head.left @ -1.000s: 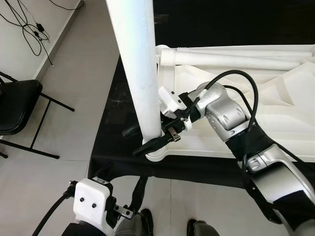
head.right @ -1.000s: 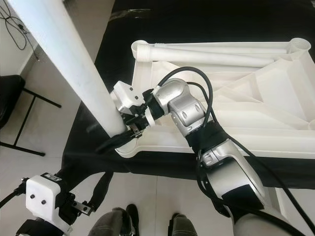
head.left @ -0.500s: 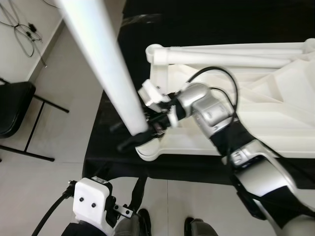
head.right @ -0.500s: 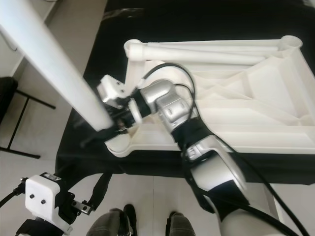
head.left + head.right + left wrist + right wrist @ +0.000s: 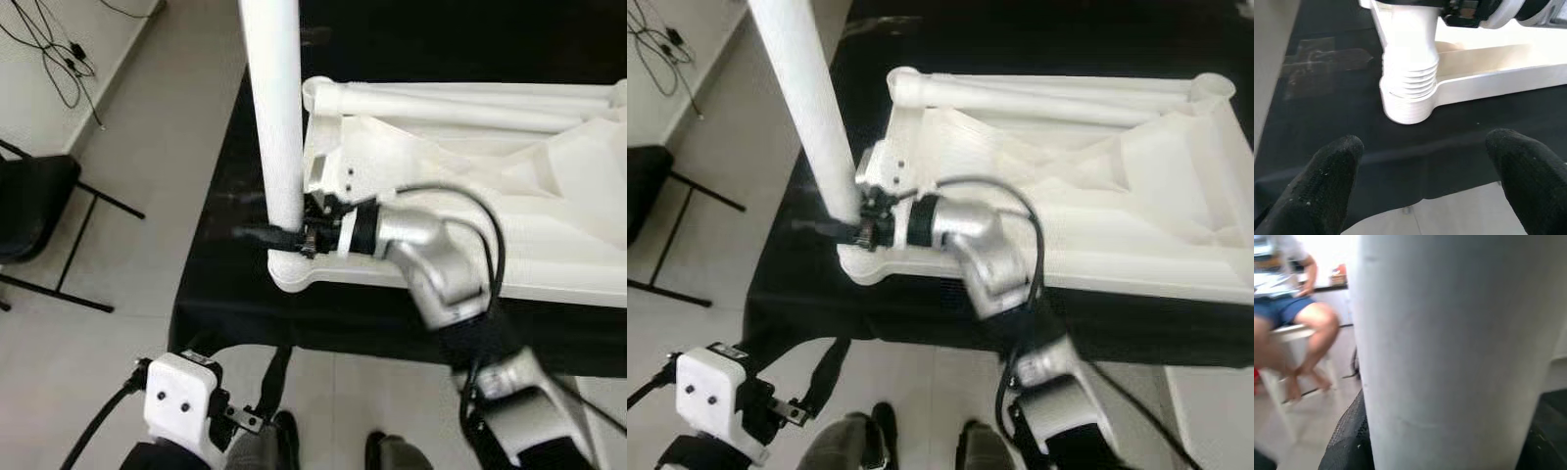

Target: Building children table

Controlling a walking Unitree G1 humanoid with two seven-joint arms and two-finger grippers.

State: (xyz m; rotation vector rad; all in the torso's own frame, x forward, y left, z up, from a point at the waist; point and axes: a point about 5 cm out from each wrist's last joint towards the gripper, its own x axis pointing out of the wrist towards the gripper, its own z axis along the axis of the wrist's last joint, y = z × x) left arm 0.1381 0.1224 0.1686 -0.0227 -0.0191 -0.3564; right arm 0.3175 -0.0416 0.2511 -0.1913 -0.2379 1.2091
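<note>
Leg (image 5: 277, 108) now upright in corner socket (image 5: 291, 269), lower centre-left; right hand (image 5: 294, 235) grasping it. One leg mounted; others lie loose.

Bright, even indoor light; the white table top (image 5: 509, 186) is washed out with glare toward 3 o'clock. Slight motion blur softens the right arm. In the right wrist view the near white leg (image 5: 1449, 352) is out of focus, background overexposed at 11 o'clock

the table leg (image 5: 275, 108) and upturned tabletop (image 5: 549, 196) look like smooth matt white plastic, on black cloth (image 5: 220, 294); the right arm (image 5: 431, 259) is glossy silver metal, fingers (image 5: 1327, 176) rough black.
</note>
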